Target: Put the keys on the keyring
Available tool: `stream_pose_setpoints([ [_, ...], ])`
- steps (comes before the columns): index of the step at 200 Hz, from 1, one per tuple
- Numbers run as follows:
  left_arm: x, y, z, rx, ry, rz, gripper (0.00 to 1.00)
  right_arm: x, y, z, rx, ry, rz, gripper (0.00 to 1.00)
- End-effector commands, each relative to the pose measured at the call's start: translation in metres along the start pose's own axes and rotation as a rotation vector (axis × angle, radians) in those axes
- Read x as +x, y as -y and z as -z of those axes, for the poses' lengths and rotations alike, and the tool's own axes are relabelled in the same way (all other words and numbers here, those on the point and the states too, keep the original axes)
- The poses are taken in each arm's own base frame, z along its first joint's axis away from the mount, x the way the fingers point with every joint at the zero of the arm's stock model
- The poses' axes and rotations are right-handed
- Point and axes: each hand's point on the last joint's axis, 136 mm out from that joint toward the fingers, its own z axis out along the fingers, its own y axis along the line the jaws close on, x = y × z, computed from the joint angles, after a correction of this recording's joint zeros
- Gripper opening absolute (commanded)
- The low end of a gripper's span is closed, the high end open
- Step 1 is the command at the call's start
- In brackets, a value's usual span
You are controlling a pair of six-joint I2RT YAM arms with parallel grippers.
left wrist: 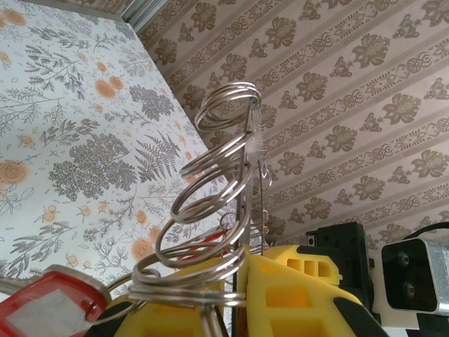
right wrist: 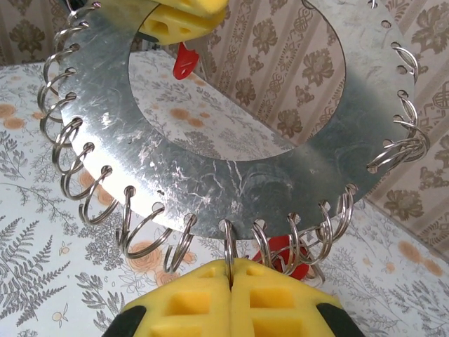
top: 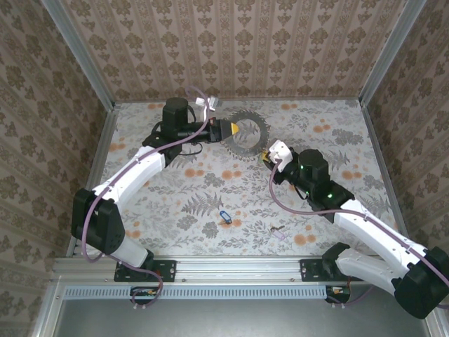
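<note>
The keyring (top: 260, 125) is a flat grey metal disc with a wide hole and wire split rings all round its rim, held up above the far middle of the table. My left gripper (top: 230, 129) is shut on its left rim; the plate's edge (left wrist: 246, 175) rises from between the yellow fingers (left wrist: 302, 281). My right gripper (top: 267, 155) is shut on one split ring (right wrist: 229, 242) at the disc's (right wrist: 231, 175) lower rim. Red-tagged keys (right wrist: 286, 254) (left wrist: 49, 303) hang on the rings. A blue-tagged key (top: 224, 216) lies loose on the table, near the front.
A second small key (top: 278, 231) lies on the table right of the blue one, near the right arm's forearm. Patterned walls enclose the table on three sides. The aluminium rail (top: 224, 267) with both arm bases runs along the near edge.
</note>
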Motion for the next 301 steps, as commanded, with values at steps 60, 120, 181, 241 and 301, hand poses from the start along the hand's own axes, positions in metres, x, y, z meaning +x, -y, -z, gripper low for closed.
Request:
stream_pose_setpoints([
  [60,0.007,0.040,0.009,0.080,-0.014,-0.117,0.00,-0.019,0.010,0.001,0.041,0.032,-0.025,0.00],
  [120,-0.001,0.016,0.016,-0.046,0.054,-0.074,0.00,-0.024,0.004,0.011,0.015,0.080,-0.024,0.00],
  [181,0.004,0.013,0.012,-0.022,0.023,-0.027,0.00,-0.039,0.006,0.012,0.030,0.193,-0.044,0.00],
  [241,0.014,0.007,0.007,-0.015,-0.044,0.046,0.16,-0.048,0.012,0.010,0.078,0.291,-0.029,0.00],
  [301,0.019,-0.018,0.004,-0.093,-0.042,0.093,0.30,-0.044,0.005,0.008,0.036,0.276,-0.033,0.00],
])
